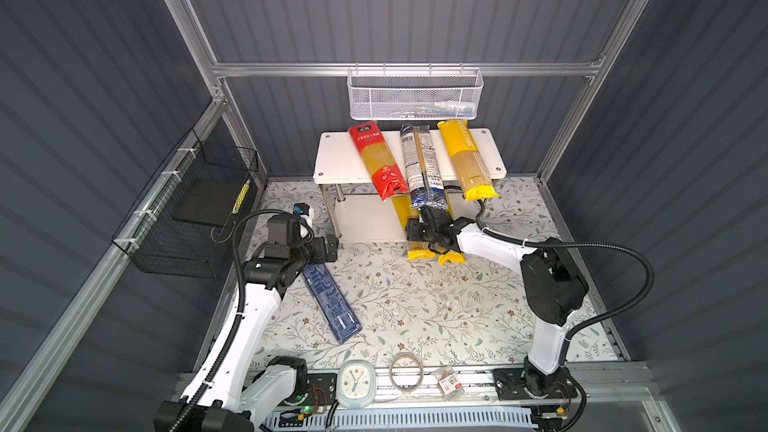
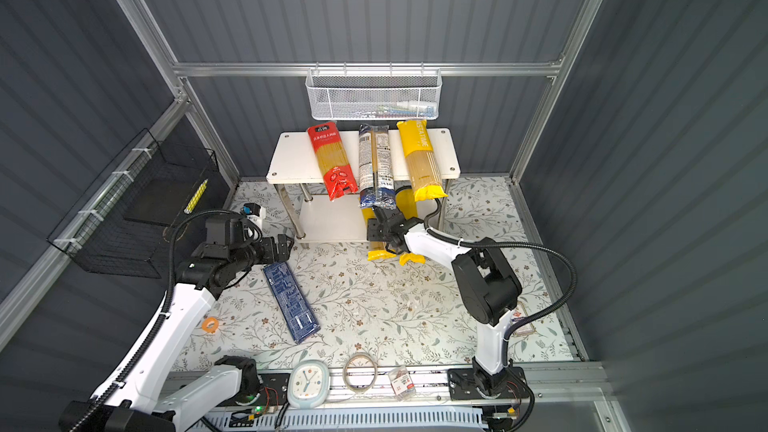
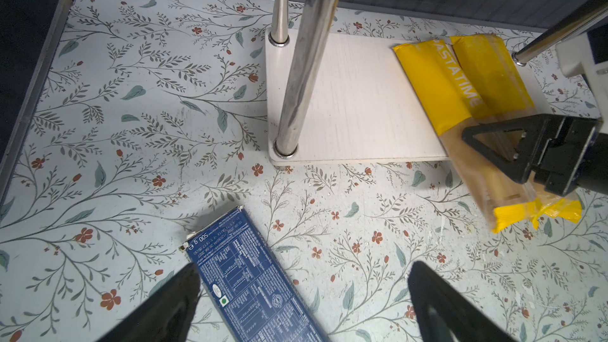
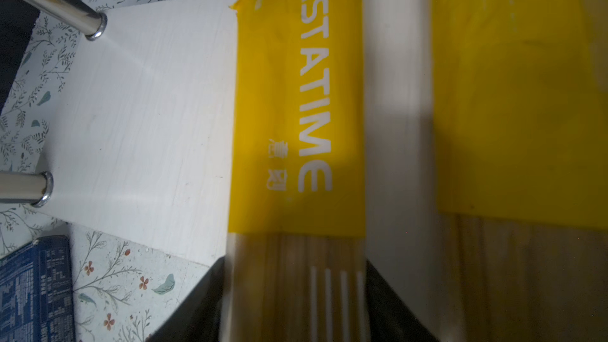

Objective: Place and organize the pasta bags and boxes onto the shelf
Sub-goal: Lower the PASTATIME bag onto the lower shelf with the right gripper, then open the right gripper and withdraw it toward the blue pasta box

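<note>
Right gripper (image 4: 292,264) straddles yellow bag (image 4: 296,110) on lower shelf (image 4: 148,126) board.

In both top views the yellow bag (image 1: 415,254) and the second bag (image 1: 451,258) on the shelf's (image 1: 336,155) lower board were mostly hidden under its top board and the right gripper (image 1: 430,214), whose fingers showed just in front of the blue-ended bag (image 1: 419,160). In the right wrist view its fingers (image 4: 205,307) ran off the frame beside the blurred yellow bag; whether they pressed it could not be told. The box (image 3: 250,278) and left gripper (image 3: 304,266) were cropped in the left wrist view. The mesh basket's (image 1: 415,97) contents were too small to tell.
</note>
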`<state>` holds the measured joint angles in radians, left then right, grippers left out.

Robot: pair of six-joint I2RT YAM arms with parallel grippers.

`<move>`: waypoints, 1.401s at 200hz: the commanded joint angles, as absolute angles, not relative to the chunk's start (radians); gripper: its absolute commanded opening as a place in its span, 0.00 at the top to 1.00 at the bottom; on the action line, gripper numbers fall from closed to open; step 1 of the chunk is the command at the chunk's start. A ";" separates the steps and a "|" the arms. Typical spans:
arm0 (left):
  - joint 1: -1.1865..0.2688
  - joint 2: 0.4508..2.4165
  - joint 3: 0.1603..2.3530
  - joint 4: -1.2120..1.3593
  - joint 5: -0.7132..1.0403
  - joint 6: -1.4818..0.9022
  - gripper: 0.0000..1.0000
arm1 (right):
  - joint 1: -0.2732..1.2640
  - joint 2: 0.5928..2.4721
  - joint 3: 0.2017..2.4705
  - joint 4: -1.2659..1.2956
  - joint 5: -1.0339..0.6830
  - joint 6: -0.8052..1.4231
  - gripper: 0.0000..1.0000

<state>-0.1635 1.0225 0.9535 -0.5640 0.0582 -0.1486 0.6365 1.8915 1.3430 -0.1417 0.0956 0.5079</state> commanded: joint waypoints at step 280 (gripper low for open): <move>-0.158 1.013 0.879 -0.504 0.110 -0.161 0.00 | 0.970 1.475 0.986 -0.240 0.259 0.558 0.01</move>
<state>-0.1635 1.0153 0.9180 -0.5373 0.0746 -0.1501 0.9577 1.5063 0.9863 -0.1394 0.2085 0.5434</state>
